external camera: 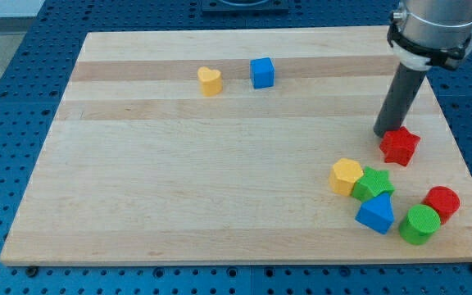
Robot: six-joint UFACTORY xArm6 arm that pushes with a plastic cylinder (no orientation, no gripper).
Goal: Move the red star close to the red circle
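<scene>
The rod's tip (383,133) has no jaws and touches the red plastic star (400,146) from upper left; the next push goes toward the red plastic cylinder (442,202).

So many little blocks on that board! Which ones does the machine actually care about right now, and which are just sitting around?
Part of the job:
- red star, which is to be moved
- red circle, the target, toward the view's bottom right
- my tip, just at the star's upper left

Just lying about:
- yellow heart
- blue cube
- yellow hexagon
- green star
- blue triangle
- green circle
</scene>
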